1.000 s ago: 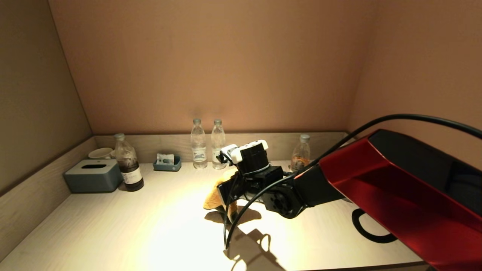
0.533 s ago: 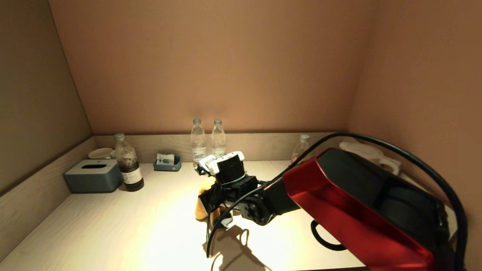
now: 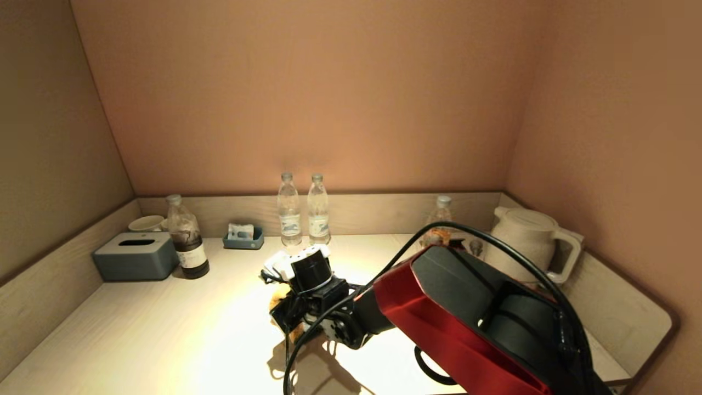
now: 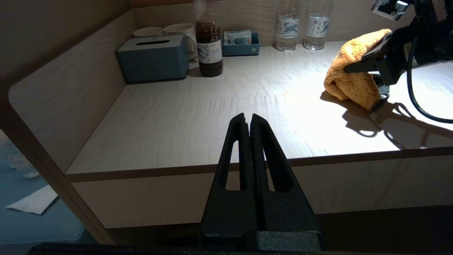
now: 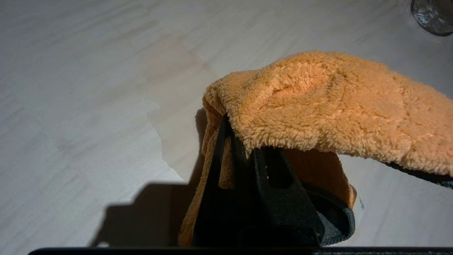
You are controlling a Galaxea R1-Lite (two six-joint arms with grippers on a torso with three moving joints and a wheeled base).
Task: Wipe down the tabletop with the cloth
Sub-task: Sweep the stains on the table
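Dragged leftward and nearer across the tabletop (image 3: 164, 329), the right gripper (image 5: 240, 148) stays clamped on the cloth (image 5: 318, 109); soft, light, floppy, best pinched at a fold. Left gripper (image 4: 247, 122) parked shut.

hotel room nook | kettle (image 3: 526, 241), water bottles (image 3: 289, 211), tissue box (image 3: 136, 255)

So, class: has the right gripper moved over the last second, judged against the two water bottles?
Yes. The right gripper, shut on the cloth, has slid left and nearer, from right of the water bottles to below-left.

Orange cloth (image 5: 318, 102) on pale wood-grain tabletop (image 3: 164, 329).
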